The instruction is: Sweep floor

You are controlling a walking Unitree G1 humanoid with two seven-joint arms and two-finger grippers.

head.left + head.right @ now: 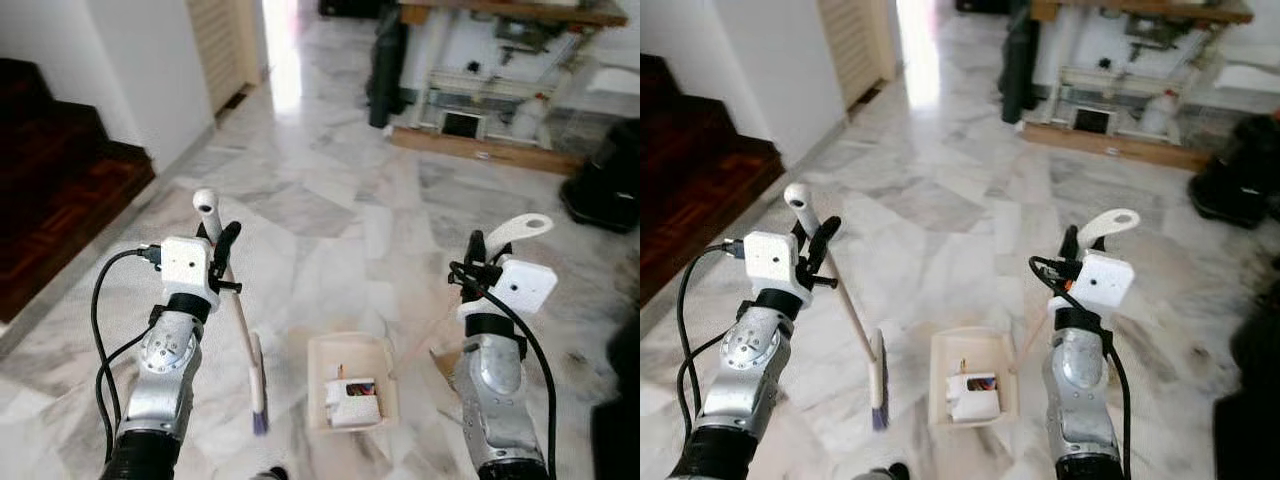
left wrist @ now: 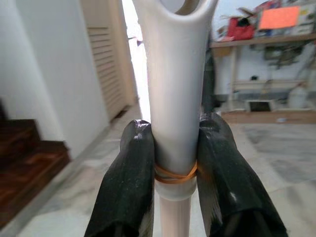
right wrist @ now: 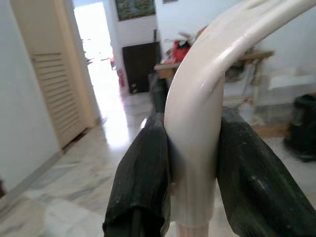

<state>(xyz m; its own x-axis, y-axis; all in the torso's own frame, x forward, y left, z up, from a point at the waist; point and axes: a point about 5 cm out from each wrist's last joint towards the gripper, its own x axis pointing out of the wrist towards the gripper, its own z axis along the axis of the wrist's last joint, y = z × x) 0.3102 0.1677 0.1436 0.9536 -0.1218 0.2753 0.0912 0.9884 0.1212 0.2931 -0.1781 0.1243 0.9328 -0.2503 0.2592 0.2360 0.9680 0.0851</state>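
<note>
Left hand (image 2: 175,163) is clamped on the white handle of the broom (image 1: 240,320); through the wrist camera I can see both black fingers (image 2: 131,182) pressed flat against the handle, just above an orange rubber band wound round it. From the head cameras I see that hand raised in front of my left arm, with the broom's stick slanting down and inward to the brush head (image 1: 258,385), whose dark bristles reach the marble floor (image 1: 330,210).

On the other side my right hand (image 3: 192,163) has closed on the curved white grip of the dustpan handle (image 1: 520,232); its two fingers (image 3: 143,177) squeeze the grip from both sides. The handle's shaft runs down and inward to the cream dustpan (image 1: 348,385), which sits on the floor between my two arms, just beside the brush head. Inside the pan I can make out a small white box with a coloured patch on it.

Ahead of me the pale floor runs to a bright doorway (image 1: 280,40). Dark wooden stairs (image 1: 50,170) rise on my left beside a white wall, and a louvred door (image 1: 215,45) stands near the doorway. To my right there is a low wooden shelf unit (image 1: 490,90) with clutter on it, and something black (image 1: 610,180) stands on the floor at the right edge.
</note>
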